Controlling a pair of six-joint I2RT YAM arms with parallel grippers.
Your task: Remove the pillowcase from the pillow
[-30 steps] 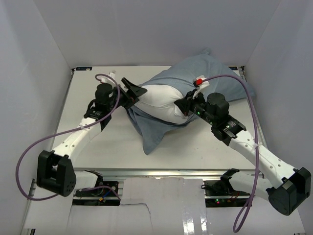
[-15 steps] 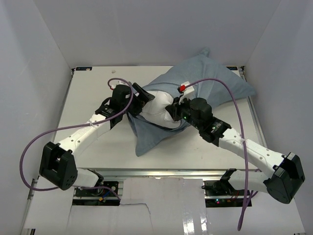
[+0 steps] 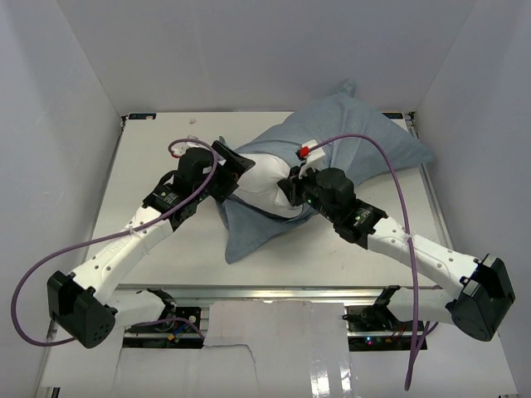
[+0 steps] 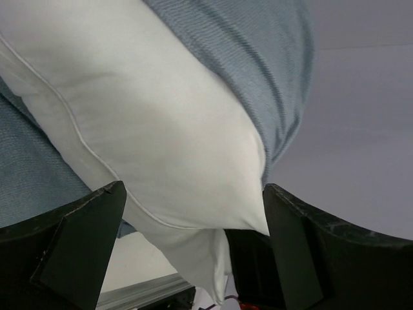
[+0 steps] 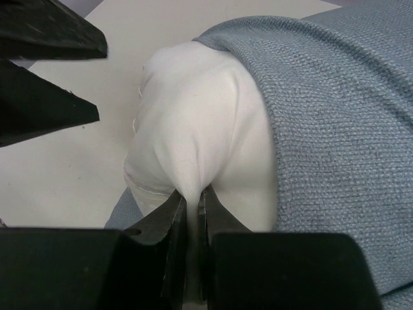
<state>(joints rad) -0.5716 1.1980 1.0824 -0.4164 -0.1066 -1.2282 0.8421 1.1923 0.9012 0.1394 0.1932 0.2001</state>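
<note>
The grey-blue pillowcase (image 3: 365, 149) lies slantwise on the table, its open end toward the left. The white pillow (image 3: 264, 177) bulges out of that opening. My left gripper (image 3: 236, 166) is open, its jaws straddling the pillow's exposed end. In the left wrist view the pillow (image 4: 161, 123) fills the gap between the left gripper's (image 4: 193, 216) wide-apart fingers, with the pillowcase (image 4: 258, 58) behind. My right gripper (image 3: 292, 186) is shut on a pinched fold of the pillow (image 5: 200, 129), at the edge of the pillowcase (image 5: 335, 123). The right gripper (image 5: 192, 200) holds only white fabric.
A loose flap of the pillowcase (image 3: 249, 228) trails toward the table's front. White walls close in the table on the left, back and right. The left gripper's black fingers (image 5: 45, 71) show at the upper left of the right wrist view.
My right gripper has moved left with the pinched pillow, and less white pillow shows. My left gripper has moved slightly toward the table's front, still at the pillow's end. The loose pillowcase flap has shifted left.
</note>
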